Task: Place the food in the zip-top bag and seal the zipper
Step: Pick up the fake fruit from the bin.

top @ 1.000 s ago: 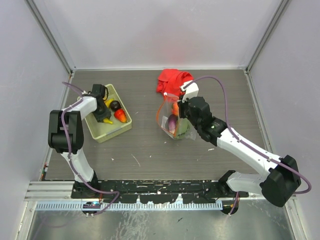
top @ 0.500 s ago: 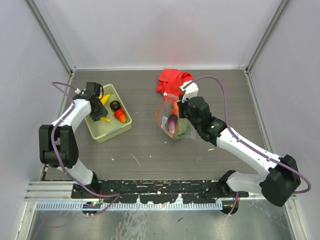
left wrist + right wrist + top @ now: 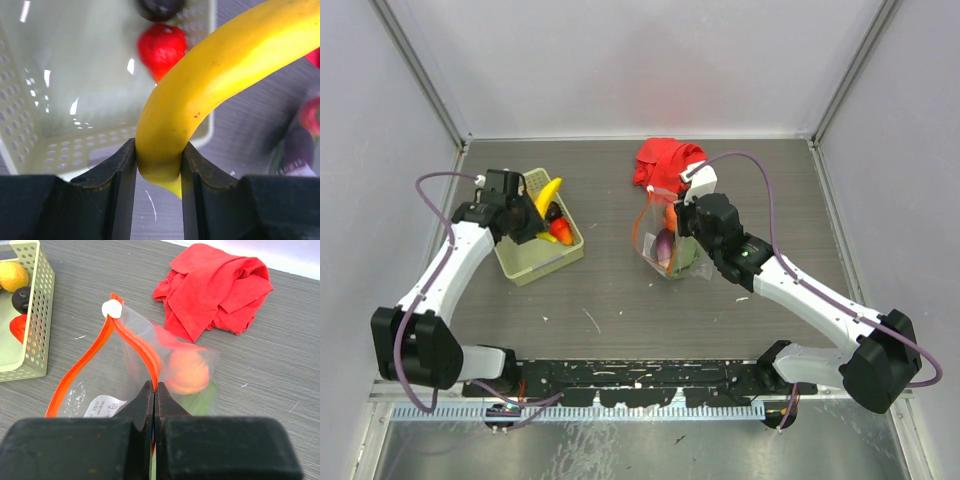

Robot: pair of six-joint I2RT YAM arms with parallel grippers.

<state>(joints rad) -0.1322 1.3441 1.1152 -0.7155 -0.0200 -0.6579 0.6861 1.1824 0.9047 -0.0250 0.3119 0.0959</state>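
My left gripper [image 3: 536, 208] is shut on the yellow banana [image 3: 550, 191] and holds it above the pale green basket [image 3: 535, 263]. In the left wrist view the fingers clamp the banana's [image 3: 200, 85] lower end, with my gripper [image 3: 159, 165] above the basket's edge. A red piece [image 3: 162, 47] and a dark purple piece [image 3: 160, 6] lie in the basket. My right gripper [image 3: 154, 390] is shut on the red-orange zipper [image 3: 135, 342] of the clear zip-top bag [image 3: 100, 385] and holds its mouth open and upright. An orange piece [image 3: 187, 371] and green pods [image 3: 205, 400] are inside the bag [image 3: 655, 240].
A crumpled red cloth [image 3: 665, 160] lies just behind the bag, and shows in the right wrist view [image 3: 215, 287]. The basket [image 3: 35, 315] stands to the bag's left. Grey walls close in the table on three sides.
My left gripper has risen out of the basket with the banana. The right arm and the bag have not moved.
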